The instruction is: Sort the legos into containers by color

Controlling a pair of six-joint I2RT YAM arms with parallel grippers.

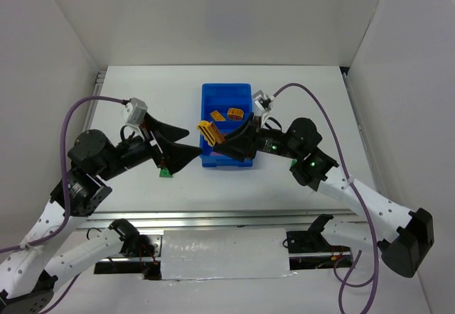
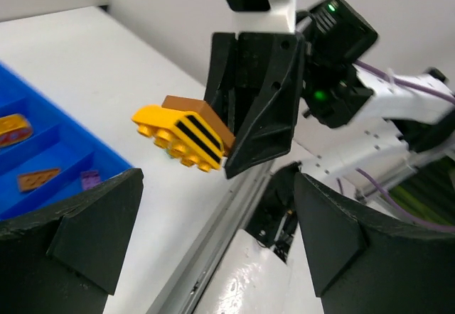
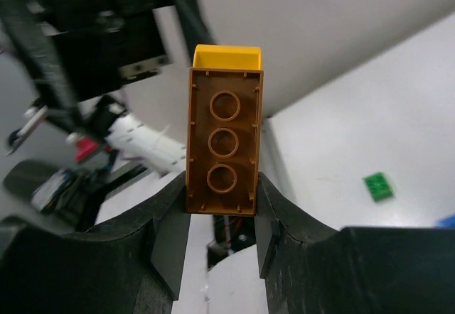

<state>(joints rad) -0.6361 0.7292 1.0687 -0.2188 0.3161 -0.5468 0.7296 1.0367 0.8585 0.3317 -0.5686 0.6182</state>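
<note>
Brown lego stuck to a yellow striped lego is clenched in the right gripper over the blue tray's left edge; the released, empty left gripper probably must pull them apart next.

A white table sits enclosed by plain white walls under even, bright light.

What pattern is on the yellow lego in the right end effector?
Black stripes on the yellow studded lego, clearest in left wrist view.
</note>
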